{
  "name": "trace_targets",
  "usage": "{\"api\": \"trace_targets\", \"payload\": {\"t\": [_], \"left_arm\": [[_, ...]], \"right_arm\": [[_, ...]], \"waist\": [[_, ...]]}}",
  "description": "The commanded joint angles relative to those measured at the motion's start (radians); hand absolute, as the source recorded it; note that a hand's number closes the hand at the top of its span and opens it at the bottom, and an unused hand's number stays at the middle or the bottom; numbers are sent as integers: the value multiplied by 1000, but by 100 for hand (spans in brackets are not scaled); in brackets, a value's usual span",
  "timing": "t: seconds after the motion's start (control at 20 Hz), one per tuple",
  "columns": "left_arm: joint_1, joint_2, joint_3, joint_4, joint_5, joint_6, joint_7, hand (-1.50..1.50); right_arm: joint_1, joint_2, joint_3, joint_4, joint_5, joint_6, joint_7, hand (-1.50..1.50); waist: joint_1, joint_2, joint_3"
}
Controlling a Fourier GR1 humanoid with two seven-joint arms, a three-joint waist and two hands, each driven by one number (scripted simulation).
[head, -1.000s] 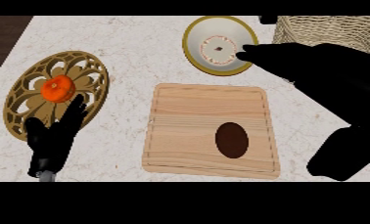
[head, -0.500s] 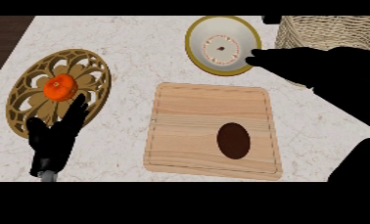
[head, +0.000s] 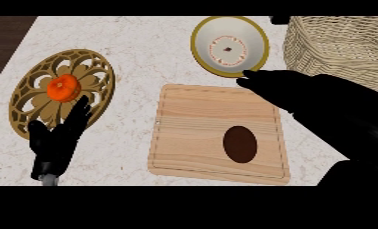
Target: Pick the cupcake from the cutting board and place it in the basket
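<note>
Here the cupcake (head: 241, 144), a dark brown oval seen from above, sits on the board (head: 199, 123), toward its right half and nearer its lower edge. Nothing touches it. The board is pale wood with a groove running just inside its rim, and it lies flat on the speckled light surface (head: 140, 38).

The right hand (head: 295, 90) hangs above the board's upper right corner, well up from the cupcake, its fingers (head: 251, 77) stretched out straight toward the left and holding nothing. Their tips reach the lower edge of the plate (head: 255, 38), a white round plate with a gold rim and a small ring pattern at its centre, lying just beyond the board's top edge.

To the right of the plate stands the basket (head: 332, 48), woven from pale wicker, partly cut off by the view's right side; the right hand lies just below it.

Well to the left of the board rests a gold openwork trivet (head: 88, 68) with an orange (head: 64, 87) on its middle. The left hand (head: 59, 140) shows at the lower left, fingers straight and spread, pointing up over the trivet's lower edge, gripping nothing.
</note>
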Motion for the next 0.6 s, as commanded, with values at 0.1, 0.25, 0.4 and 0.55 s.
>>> {"api": "trace_targets", "payload": {"t": [0.1, 0.25, 0.4, 0.55], "left_arm": [[55, -44, -52, 99, -5, 2, 78, 0], [84, -19, -35, 98, -10, -22, 41, 0], [91, -32, -37, 97, -23, 1, 53, 0], [46, -41, -29, 134, -20, -14, 50, 0]], "right_arm": [[55, 44, 91, 31, 158, -13, 9, -150], [119, 67, 151, 9, 230, -38, 6, -150], [157, 64, 141, 3, 250, -44, -28, -150], [156, 108, 174, 60, 310, -51, -52, -150]], "waist": [[11, 19, -16], [10, 16, -16], [4, 14, -15], [6, 19, -17]]}}
